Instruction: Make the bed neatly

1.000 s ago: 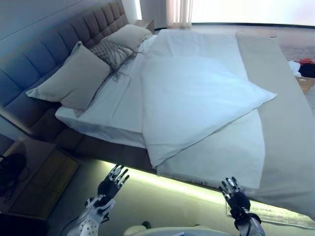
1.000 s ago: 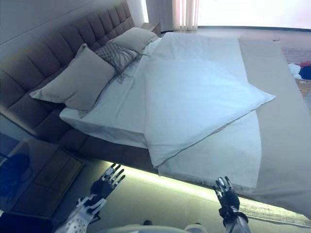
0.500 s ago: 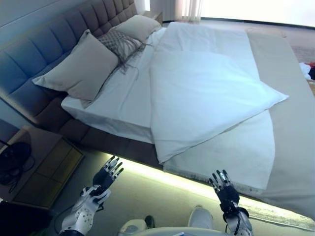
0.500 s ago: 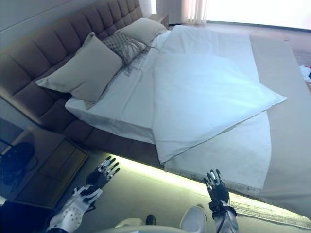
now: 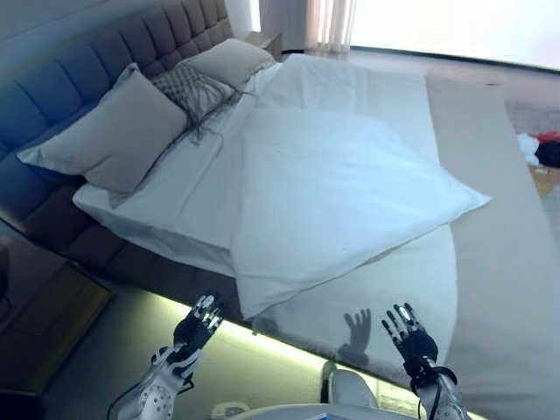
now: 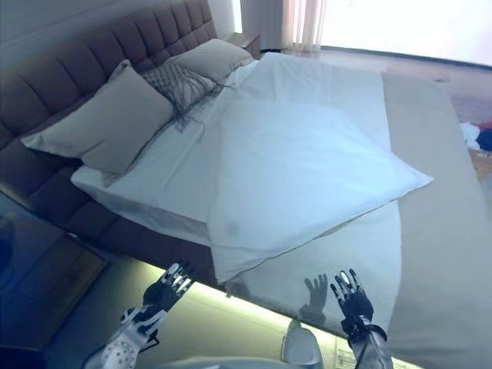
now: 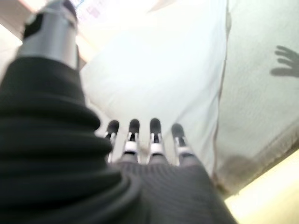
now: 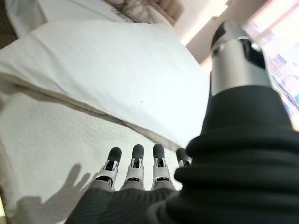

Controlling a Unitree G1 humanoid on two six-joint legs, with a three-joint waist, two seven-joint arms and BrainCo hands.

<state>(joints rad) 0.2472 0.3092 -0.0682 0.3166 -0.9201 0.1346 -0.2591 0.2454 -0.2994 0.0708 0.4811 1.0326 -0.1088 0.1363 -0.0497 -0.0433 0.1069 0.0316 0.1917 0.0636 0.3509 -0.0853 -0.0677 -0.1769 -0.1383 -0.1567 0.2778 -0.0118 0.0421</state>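
A bed with a white sheet [image 5: 184, 184] stands before me. A white duvet [image 5: 341, 184] lies folded back on it, one corner hanging over the near edge. Under it lies a textured white blanket [image 5: 385, 289], with a beige cover [image 5: 499, 262] on the right. Pillows [image 5: 96, 140] lean on the padded headboard [image 5: 70, 79]. My left hand [image 5: 194, 331] is open, empty, below the near bed edge by the duvet corner. My right hand [image 5: 409, 337] is open, empty, over the blanket's near edge, casting a shadow there. The left wrist view shows the duvet [image 7: 154, 70]; the right wrist view shows the blanket [image 8: 51, 140].
A patterned cushion [image 5: 188, 87] and another pillow [image 5: 229, 59] lie at the head. A lit strip [image 5: 262, 346] runs under the bed frame. A nightstand [image 5: 35, 332] stands at the lower left. Clothes [image 5: 544, 149] lie on the floor at the far right.
The camera has shifted, so the bed sits lower and nearer in view. My right hand now reaches over the blanket's near edge. Both hands stay open.
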